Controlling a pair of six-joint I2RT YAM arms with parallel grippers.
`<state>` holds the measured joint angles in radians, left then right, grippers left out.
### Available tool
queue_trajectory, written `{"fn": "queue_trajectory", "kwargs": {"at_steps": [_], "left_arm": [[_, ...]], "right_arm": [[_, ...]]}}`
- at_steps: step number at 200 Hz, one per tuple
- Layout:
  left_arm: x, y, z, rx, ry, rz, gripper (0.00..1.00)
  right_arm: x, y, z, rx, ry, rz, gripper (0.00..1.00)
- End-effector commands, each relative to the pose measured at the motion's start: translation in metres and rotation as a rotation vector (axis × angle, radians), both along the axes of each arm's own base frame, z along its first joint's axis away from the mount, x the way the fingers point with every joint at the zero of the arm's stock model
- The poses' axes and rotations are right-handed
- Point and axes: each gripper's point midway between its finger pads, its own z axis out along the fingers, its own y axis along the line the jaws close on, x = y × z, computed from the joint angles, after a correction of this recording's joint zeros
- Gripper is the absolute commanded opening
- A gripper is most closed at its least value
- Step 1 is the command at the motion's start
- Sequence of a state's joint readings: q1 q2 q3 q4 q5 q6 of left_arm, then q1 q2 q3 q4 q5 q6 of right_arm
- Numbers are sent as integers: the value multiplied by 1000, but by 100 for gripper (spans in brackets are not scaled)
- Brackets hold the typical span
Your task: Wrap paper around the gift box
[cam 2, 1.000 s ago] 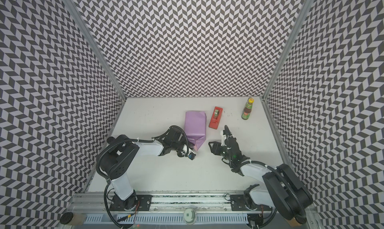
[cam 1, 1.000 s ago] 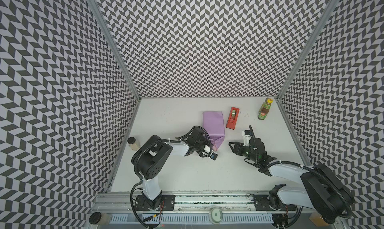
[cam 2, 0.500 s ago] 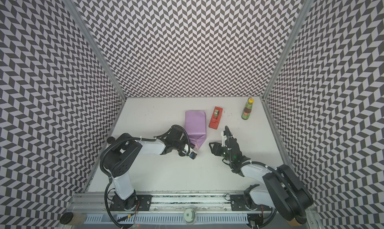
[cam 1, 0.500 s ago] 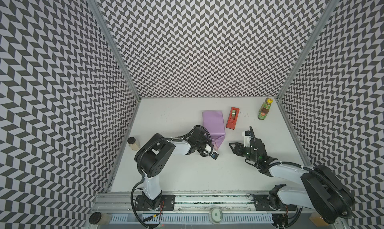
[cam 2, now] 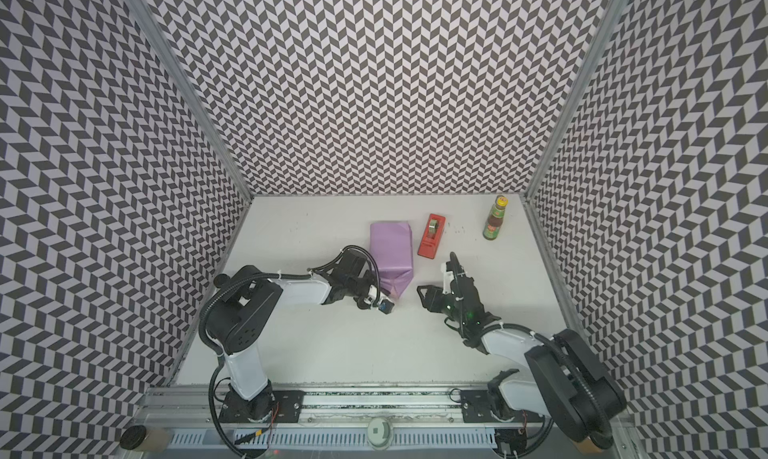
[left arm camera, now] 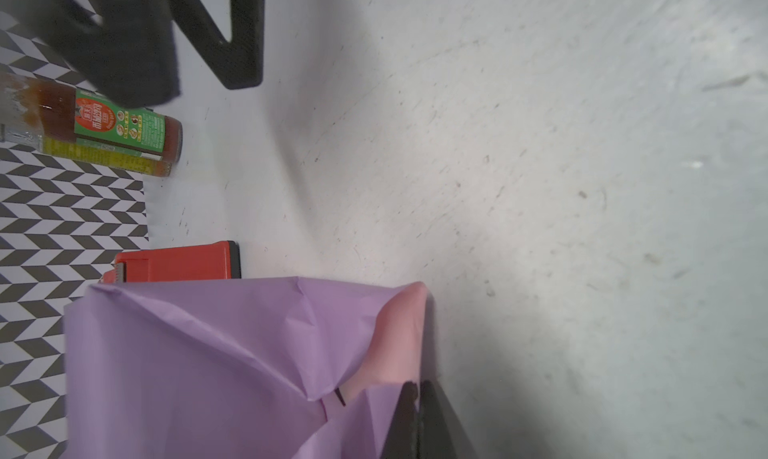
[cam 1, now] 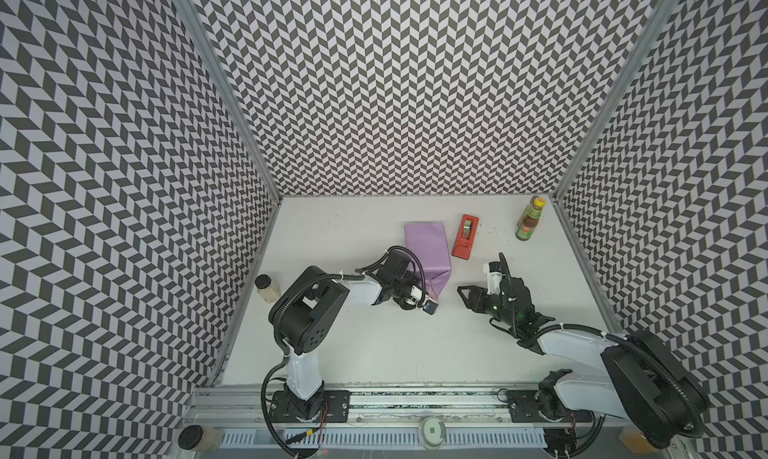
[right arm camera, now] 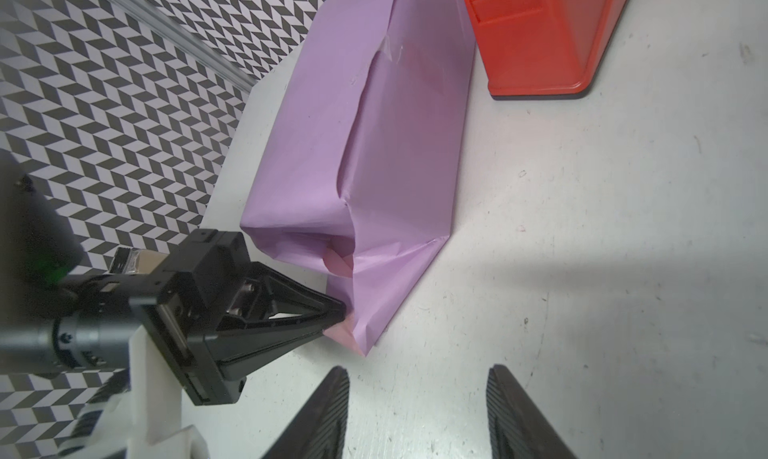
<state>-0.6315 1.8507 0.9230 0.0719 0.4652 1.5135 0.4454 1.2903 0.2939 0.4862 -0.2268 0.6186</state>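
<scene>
The white table (cam 1: pixel 374 353) bears the paper (cam 1: pixel 426 245), tape dispenser (cam 1: pixel 465 236), sauce bottle (cam 1: pixel 528 220) and jar (cam 1: pixel 267 288).

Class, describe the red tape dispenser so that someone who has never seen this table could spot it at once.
Start at the white table and look toward its back wall. There, between the bundle of lilac paper and the green-labelled sauce bottle, stands the tape dispenser. It is the only red thing, a narrow wedge holding a roll of tape.

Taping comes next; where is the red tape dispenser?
In both top views the tape dispenser stands near the back, just right of the paper, left of the sauce bottle.
</scene>
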Motion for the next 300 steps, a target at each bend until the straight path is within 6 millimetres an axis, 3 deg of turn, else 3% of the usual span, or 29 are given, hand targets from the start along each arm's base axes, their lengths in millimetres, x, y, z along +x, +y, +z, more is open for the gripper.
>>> {"fn": "queue_trajectory", "kwargs": {"at_steps": [1, 60, 91, 160, 179, 208, 261, 300], "left_arm": [[-3, -2, 18, -75, 82, -7, 0], [7, 4, 31, -165, 159, 25, 0], [11, 9, 36, -202, 197, 40, 0], [17, 14, 39, -243, 260, 48, 0], [17, 15, 36, -241, 279, 47, 0], [20, 16, 33, -246, 300, 49, 0], [22, 19, 28, -248, 334, 47, 0], [23, 20, 26, -249, 342, 47, 0]], "right_arm": [[-1, 9, 7, 44, -51, 50, 55], [-6, 33, -3, 46, -18, 132, 57], [-3, 40, 2, -10, -64, 171, 57], [14, 62, 67, -378, -520, 247, 63], [18, 66, 77, -483, -622, 282, 75], [23, 66, 91, -603, -752, 308, 81], [29, 55, 62, -978, -869, 453, 86], [24, 63, 48, -1079, -1000, 584, 92]]}}
